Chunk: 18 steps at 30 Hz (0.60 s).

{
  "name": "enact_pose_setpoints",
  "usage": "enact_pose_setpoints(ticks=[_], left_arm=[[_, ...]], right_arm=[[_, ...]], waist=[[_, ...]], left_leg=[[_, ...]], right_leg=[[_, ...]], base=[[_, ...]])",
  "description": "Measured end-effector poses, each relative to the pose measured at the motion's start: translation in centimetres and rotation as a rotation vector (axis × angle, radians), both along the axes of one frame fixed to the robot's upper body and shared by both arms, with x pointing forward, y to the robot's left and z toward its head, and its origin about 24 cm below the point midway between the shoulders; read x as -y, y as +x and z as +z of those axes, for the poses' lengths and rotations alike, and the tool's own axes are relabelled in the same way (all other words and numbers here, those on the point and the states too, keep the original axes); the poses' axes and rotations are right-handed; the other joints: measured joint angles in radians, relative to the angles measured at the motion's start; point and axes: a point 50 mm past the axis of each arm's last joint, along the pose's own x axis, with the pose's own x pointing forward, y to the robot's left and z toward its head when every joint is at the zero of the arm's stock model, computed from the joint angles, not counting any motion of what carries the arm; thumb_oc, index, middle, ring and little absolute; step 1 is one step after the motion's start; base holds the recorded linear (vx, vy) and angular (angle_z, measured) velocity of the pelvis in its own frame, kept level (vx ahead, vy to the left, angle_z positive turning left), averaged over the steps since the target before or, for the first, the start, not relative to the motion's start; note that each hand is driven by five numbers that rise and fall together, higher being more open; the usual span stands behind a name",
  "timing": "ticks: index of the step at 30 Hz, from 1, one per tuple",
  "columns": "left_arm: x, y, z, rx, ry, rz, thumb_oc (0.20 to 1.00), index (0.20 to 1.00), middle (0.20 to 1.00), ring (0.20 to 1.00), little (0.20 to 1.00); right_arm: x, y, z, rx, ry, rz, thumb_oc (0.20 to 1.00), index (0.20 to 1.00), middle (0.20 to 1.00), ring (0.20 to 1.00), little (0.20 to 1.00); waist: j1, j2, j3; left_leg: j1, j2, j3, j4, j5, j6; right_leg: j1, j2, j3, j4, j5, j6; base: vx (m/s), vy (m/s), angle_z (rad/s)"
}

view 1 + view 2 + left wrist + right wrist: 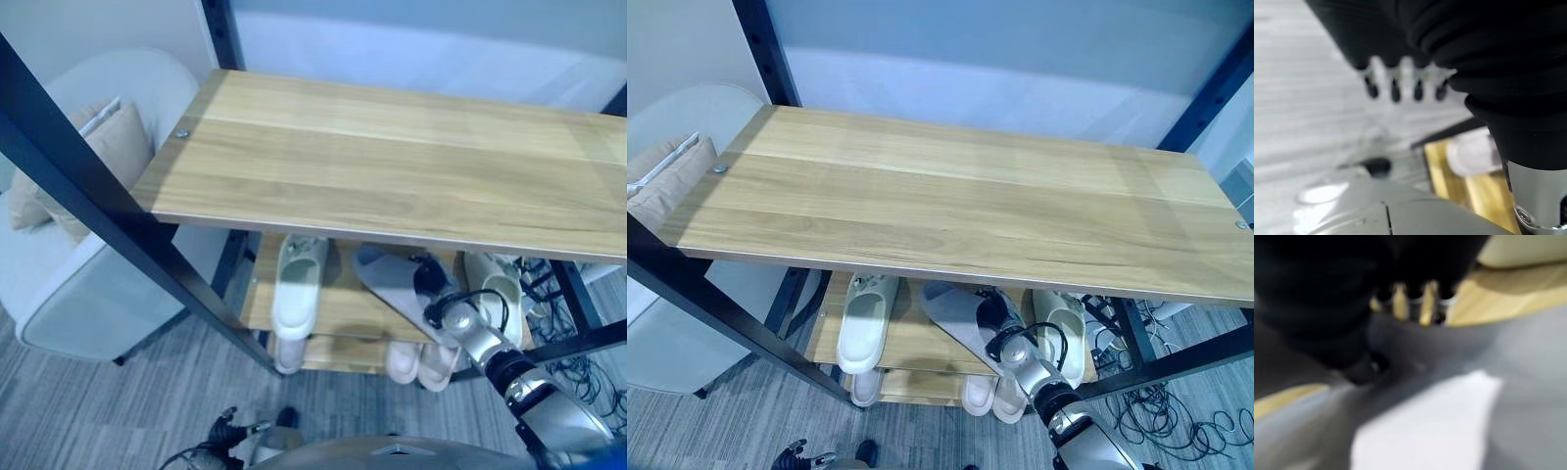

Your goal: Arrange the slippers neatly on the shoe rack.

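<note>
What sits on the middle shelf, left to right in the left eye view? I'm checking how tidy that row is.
White slipper → grey slipper, lying at a slant, with the right hand on it → cream slipper at the right end.

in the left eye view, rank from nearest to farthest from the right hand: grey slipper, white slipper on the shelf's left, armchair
1. grey slipper: under the right hand, mid-shelf, lying at an angle.
2. white slipper: left end of the same shelf.
3. armchair: beyond the rack's left post.
</note>
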Motion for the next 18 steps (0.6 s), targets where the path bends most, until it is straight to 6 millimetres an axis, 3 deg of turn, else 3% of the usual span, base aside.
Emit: enact_pose_setpoints(ticks=[8, 9, 13, 18], left_arm=[[-0.1, -0.7, -0.1, -0.011, 0.017, 0.012, 1.000, 1.000, 1.000, 1.000, 1.000], [0.0, -0.6, -0.1, -0.011, 0.023, -0.004, 1.000, 1.000, 1.000, 1.000, 1.000], [-0.1, -0.9, -0.1, -0.021, 0.033, -0.020, 1.000, 1.000, 1.000, 1.000, 1.000], [0.1, 1.4, 0.3, 0.032, 0.035, -0.056, 1.000, 1.000, 1.000, 1.000, 1.000]], right_arm=[[0.1, -1.9, 1.7, 0.130, 0.117, -0.053, 0.200, 0.200, 0.200, 0.200, 0.200], [0.3, -3.0, 2.4, 0.172, 0.170, -0.068, 0.200, 0.200, 0.200, 0.200, 0.200], [-0.8, -4.3, 3.0, 0.196, 0.219, -0.002, 0.200, 0.200, 0.200, 0.200, 0.200], [-1.4, -4.6, 2.7, 0.171, 0.227, 0.041, 0.200, 0.200, 0.200, 0.200, 0.200]], waist=[[-0.044, 0.003, 0.003], [-0.054, 0.006, 0.005], [-0.077, 0.006, 0.010], [-0.081, 0.010, 0.047]], left_leg=[[0.004, -0.008, 0.004, -0.001, -0.001, 0.003], [0.005, -0.014, 0.012, -0.006, -0.002, 0.007], [0.021, -0.015, 0.038, -0.006, -0.008, 0.018], [0.024, -0.021, 0.068, 0.019, -0.010, 0.032]], right_leg=[[0.000, -0.009, 0.005, 0.001, 0.002, 0.003], [-0.003, -0.014, 0.010, 0.001, 0.004, 0.005], [0.002, -0.022, 0.030, 0.001, 0.015, -0.004], [-0.023, -0.026, 0.087, 0.036, 0.029, -0.012]], base=[[0.00, 0.043, -0.02], [0.01, 0.113, -0.07], [-0.02, 0.065, -0.20], [-0.18, -0.022, -0.17]])
